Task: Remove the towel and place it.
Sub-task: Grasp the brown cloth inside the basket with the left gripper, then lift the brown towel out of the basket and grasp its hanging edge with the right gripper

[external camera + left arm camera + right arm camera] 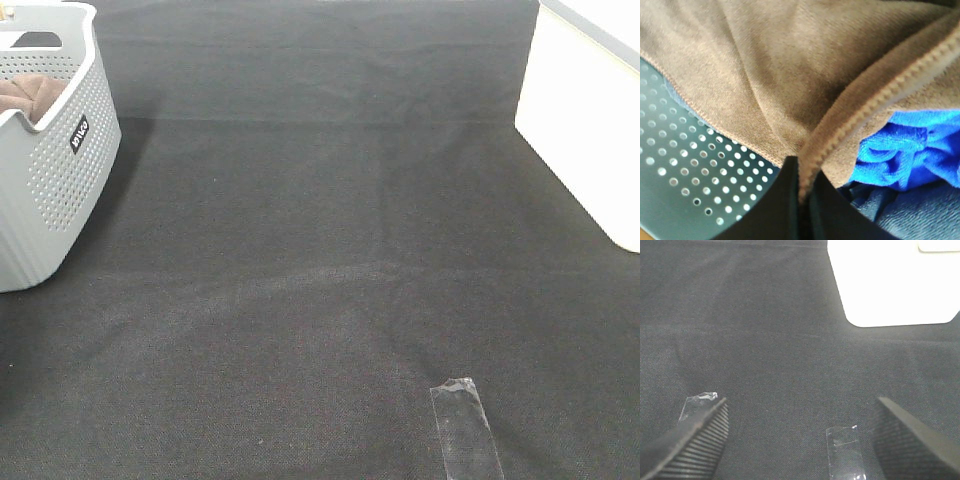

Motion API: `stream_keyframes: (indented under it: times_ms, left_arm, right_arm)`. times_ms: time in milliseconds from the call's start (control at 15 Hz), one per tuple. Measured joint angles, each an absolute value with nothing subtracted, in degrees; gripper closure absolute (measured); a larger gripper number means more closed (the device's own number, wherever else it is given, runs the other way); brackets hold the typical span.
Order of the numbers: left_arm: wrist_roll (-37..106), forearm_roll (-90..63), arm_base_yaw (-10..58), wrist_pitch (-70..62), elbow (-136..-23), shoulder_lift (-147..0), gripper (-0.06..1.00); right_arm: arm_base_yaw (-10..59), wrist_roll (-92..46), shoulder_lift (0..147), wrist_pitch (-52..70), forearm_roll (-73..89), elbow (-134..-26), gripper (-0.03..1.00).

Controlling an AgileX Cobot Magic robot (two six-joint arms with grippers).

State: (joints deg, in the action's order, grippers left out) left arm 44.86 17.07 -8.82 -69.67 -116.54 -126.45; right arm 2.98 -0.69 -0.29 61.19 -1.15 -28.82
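The brown plush towel (790, 65) lies inside the grey perforated basket (60, 190) at the far left; a little of it shows over the rim in the exterior high view (28, 95). In the left wrist view my left gripper (802, 192) is shut on a stitched edge of the towel, inside the basket, above a blue cloth (910, 150). The left gripper does not show in the exterior high view. My right gripper (800, 440) is open and empty, low over the dark mat.
A white box (590, 130) stands at the back right, also in the right wrist view (890, 280). Clear tape strips (465, 425) lie on the dark mat (320, 250) near the front. A grey cloth (910, 215) lies under the blue one.
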Motion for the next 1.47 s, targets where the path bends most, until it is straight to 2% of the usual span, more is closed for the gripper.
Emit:
stream_keyframes:
  times_ms: [333, 600, 1267, 1400, 1467]
  left_arm:
    - [32.1, 17.1, -5.4, -69.8, -122.3, -122.6, 0.94]
    - [30.9, 17.1, 0.0, -69.9, -122.4, -114.4, 0.94]
    - [27.0, 17.2, 21.9, -70.1, -122.4, -92.8, 0.94]
    - [26.8, 17.2, 26.8, -70.1, -122.4, -91.6, 0.94]
    - [26.6, 17.2, 30.5, -70.2, -122.4, -91.6, 0.94]
  right_arm:
    - [3.0, -0.7, -0.3, 61.2, -1.1, -28.8, 0.21]
    - [3.0, -0.7, -0.3, 61.2, -1.1, -28.8, 0.21]
    - [3.0, -0.7, -0.3, 61.0, -1.1, -28.8, 0.21]
    - [3.0, -1.3, 1.0, 58.5, -0.7, -29.7, 0.21]
    - [3.0, -4.9, 4.1, 53.0, 3.8, -29.9, 0.21]
